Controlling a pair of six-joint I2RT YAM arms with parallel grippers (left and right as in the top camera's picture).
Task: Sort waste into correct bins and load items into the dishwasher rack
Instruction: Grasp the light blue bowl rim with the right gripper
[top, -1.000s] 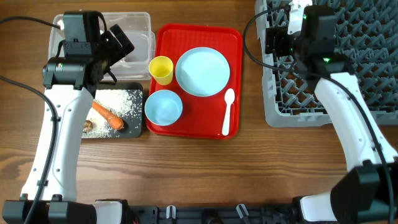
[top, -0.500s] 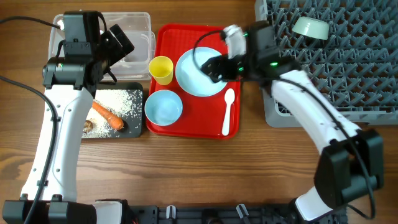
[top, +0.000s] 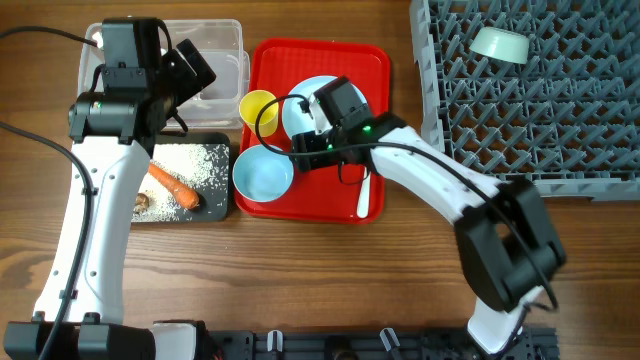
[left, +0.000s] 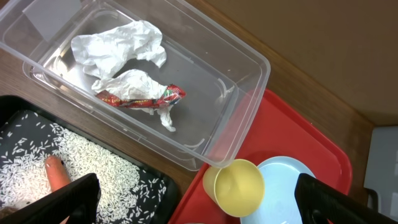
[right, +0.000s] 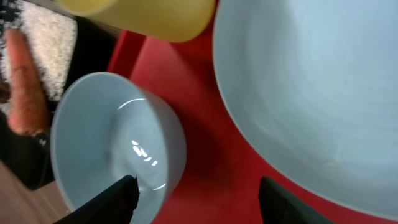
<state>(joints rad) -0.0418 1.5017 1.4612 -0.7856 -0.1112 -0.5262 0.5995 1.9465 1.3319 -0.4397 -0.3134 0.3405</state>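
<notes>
My right gripper (top: 298, 148) (right: 199, 202) hangs open low over the red tray, its jaws astride the near wall of the pale blue bowl (top: 263, 172) (right: 118, 143). One finger (right: 115, 202) is over the bowl's inside, the other over bare tray. Beside it lie the pale blue plate (top: 325, 105) (right: 311, 93), the yellow cup (top: 258, 110) (left: 239, 186) and the white spoon (top: 365, 195). A pale green bowl (top: 499, 43) sits in the grey rack (top: 560, 120). My left gripper (top: 200, 68) (left: 199, 208) is open and empty above the clear tub (left: 242, 93), which holds a napkin (left: 118, 50) and a red wrapper (left: 140, 96).
The black tray (top: 215, 205) at the left holds rice (top: 195, 165), a carrot piece (top: 175, 187) and a brown scrap (top: 141, 203). The red tray (top: 320, 205) lies between the bins and the rack. Bare wooden table runs along the front.
My right arm swung from the rack over to the red tray, leaving the green bowl in the rack, and its jaws have narrowed somewhat. The left arm has not moved.
</notes>
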